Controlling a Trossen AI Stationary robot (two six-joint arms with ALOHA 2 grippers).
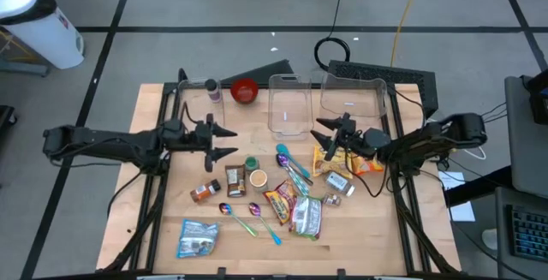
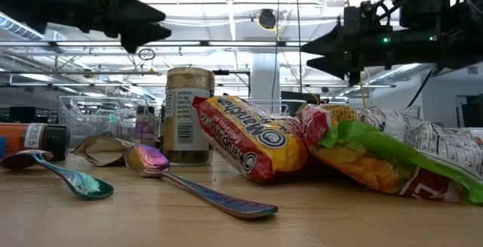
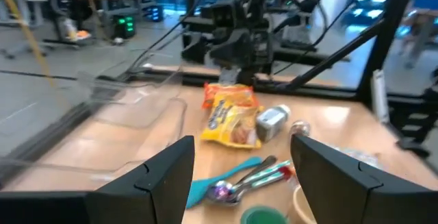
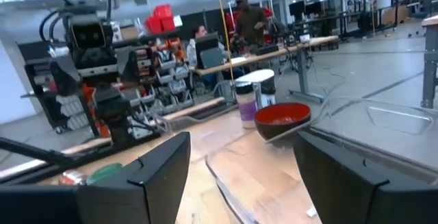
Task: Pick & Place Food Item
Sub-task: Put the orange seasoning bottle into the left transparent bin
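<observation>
Food packets lie on the wooden table [image 1: 171,186]: a yellow-orange snack bag [image 1: 330,156] [image 3: 233,118], a ramen packet [image 1: 281,201] [image 2: 253,137], a green-and-white bag [image 1: 306,216] [image 2: 392,156] and a blue bag [image 1: 197,237]. My left gripper [image 1: 228,141] [image 3: 243,176] hangs open above the table's left half, pointing level toward the right, with nothing between its fingers. My right gripper [image 1: 320,131] [image 4: 243,172] hangs open just beyond the snack bag, pointing toward the left, also empty.
Three clear tubs [image 1: 288,104] [image 1: 353,96], a red bowl [image 1: 245,90] [image 4: 282,118] and a shaker [image 1: 211,90] stand at the far edge. Jars [image 1: 235,180], a spice bottle [image 1: 204,193], a can [image 1: 336,181] and iridescent spoons [image 1: 291,167] [image 2: 151,160] lie among the packets.
</observation>
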